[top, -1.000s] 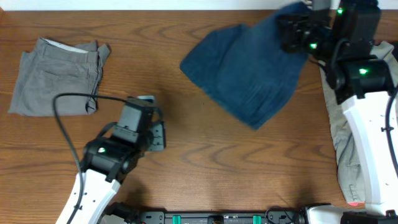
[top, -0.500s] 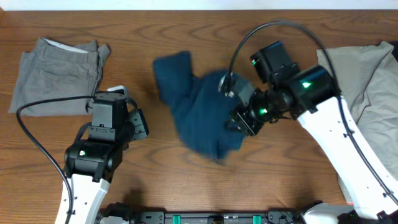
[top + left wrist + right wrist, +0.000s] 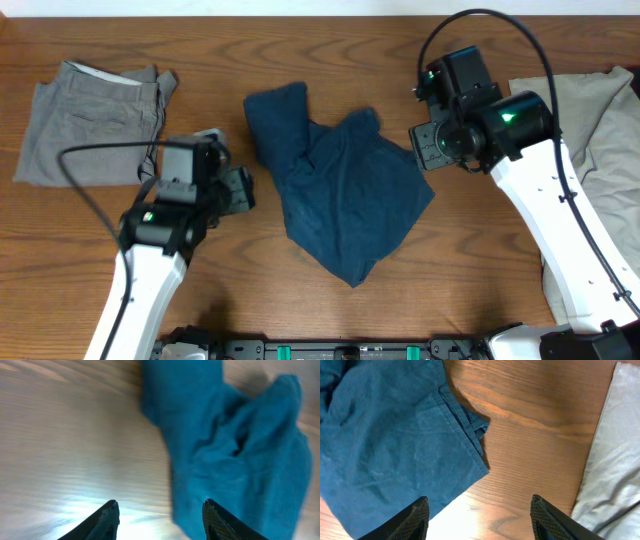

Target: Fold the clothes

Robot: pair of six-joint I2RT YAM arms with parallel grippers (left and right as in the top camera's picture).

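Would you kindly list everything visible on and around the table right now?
blue garment: one, dark blue, crumpled at the table's middle
grey garment: one, grey, lying flat at the far left
beige clothes: count unclear, beige, heaped at the right edge
table: one, brown wood, under everything
left gripper: one, black, open, by the blue garment's left edge
right gripper: one, black, open, over the blue garment's right edge

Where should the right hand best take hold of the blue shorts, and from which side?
Grip the stitched hem at the right edge of the blue shorts, coming from the right over the table. That edge lies flat and free; the middle is bunched. The right hand is open.
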